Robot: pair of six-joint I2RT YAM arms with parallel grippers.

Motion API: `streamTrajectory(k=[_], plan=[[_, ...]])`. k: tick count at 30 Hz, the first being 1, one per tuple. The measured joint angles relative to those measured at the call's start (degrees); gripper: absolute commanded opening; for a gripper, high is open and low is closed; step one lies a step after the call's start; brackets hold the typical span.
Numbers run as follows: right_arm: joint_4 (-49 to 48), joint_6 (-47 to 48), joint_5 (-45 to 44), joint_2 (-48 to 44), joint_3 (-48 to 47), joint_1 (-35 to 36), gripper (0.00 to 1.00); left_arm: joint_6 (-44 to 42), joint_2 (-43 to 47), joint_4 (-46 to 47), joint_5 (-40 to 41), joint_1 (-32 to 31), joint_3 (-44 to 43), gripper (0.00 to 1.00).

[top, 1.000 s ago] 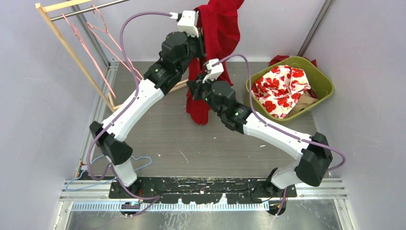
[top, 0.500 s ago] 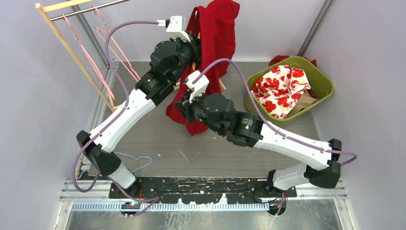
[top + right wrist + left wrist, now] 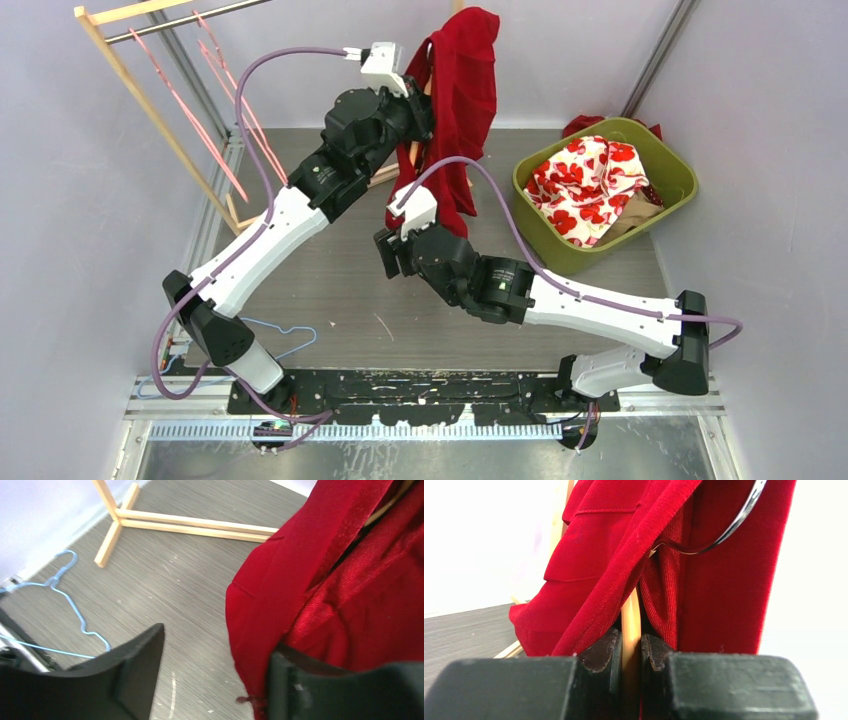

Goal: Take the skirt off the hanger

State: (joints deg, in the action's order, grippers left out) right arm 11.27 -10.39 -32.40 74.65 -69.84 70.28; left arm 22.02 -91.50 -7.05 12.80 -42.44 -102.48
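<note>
Pinching the wooden hanger (image 3: 630, 614) tight between the pads of my left gripper (image 3: 629, 652), I hold the red skirt (image 3: 462, 80) draped on it at the upper centre of the overhead view, while my right gripper (image 3: 215, 657) gapes wide by the hem with nothing in it. A sideways tug could, I judge, snag the cloth on the metal hook (image 3: 730, 529) or twist the hanger out of my pinch. Only the left wrist view shows that hook and clamp; the right wrist view shows my spread jaws beside the hem.
</note>
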Motion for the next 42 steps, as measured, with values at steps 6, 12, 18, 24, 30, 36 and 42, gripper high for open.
streamTrajectory(k=[6, 12, 18, 24, 30, 36, 42], plan=[[5.2, 5.7, -7.0, -1.2, -1.7, 1.6, 0.87, 0.0, 0.1, 2.3, -0.7, 0.2, 0.1, 0.0], [10.1, 15.1, -13.2, -1.3, -11.5, 2.3, 0.89, -0.6, 2.5, 5.5, -1.0, 1.2, 1.5, 0.0], [11.6, 21.6, -15.3, -1.3, -22.6, -0.6, 0.81, -3.0, 5.7, 4.4, -5.0, 1.9, 1.0, 0.0], [11.9, 24.5, -15.6, -0.9, -28.8, -7.2, 0.76, -4.7, 8.1, 2.2, -9.0, 1.9, 1.9, 0.0], [13.3, 25.4, -13.5, 2.9, -32.2, -11.3, 0.77, -6.4, 9.6, 0.4, -11.1, 1.9, 4.5, 0.0], [15.5, 26.5, -10.3, 7.9, -36.8, -11.6, 0.77, -7.5, 10.0, -2.2, -12.2, 1.9, 6.5, 0.0], [16.5, 28.3, -9.0, 10.3, -41.6, -12.6, 0.77, -8.1, 10.2, -3.2, -13.4, 1.9, 8.5, 0.0]])
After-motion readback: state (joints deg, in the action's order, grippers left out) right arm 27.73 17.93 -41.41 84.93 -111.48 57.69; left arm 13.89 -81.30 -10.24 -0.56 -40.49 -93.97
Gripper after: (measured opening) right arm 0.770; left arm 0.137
